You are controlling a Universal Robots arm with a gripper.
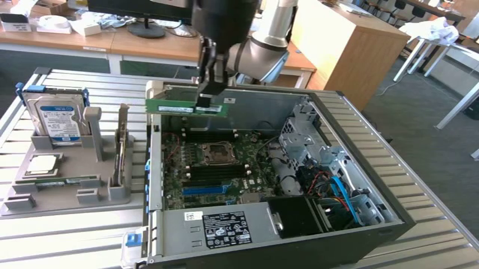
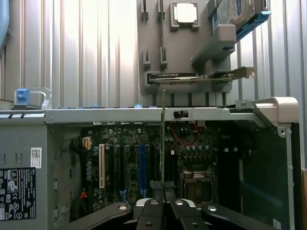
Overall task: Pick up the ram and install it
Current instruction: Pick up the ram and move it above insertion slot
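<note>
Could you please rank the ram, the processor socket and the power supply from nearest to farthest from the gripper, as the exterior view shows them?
1. ram: held in the gripper, above the case's far side.
2. processor socket: middle of the motherboard.
3. power supply: the case's near end.

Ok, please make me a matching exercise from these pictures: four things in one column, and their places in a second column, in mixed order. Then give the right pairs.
Things
1. ram
2. hard drive
3. processor chip
4. processor socket

Places
A. lying flat on the grey holder
B. on the motherboard inside the open case
C. gripped by the end effector, above the case
D. standing upright in the grey holder

Right pairs: 1-C, 2-D, 3-A, 4-B
</note>
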